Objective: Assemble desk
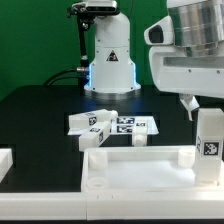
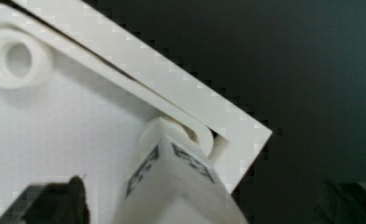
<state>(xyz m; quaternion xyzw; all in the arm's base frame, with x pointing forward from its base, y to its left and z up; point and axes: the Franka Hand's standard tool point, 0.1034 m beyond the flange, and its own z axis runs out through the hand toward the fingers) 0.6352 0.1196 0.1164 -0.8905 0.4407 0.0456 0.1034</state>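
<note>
Standing upright, long axis vertical, in the corner socket of the flat panel (image 1: 130, 178) at the exterior view's right: one square leg (image 1: 210, 138), tagged face toward that camera. Lying flat at the front of the black table (image 1: 40, 110), the panel's long side across that view. Reaching down from the upper right over the leg, gripper (image 2: 206, 198) pointing downward, fingers (image 2: 52, 200) released, spread clear of the leg on both sides, grasping nothing.

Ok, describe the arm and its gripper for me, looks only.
The arm is glossy white with rounded, bulky casings and a grey band at one joint. Its base is a white column bearing a dark triangular sticker, with a blue glow below and a black cable beside it. The gripper has dark fingers.
</note>
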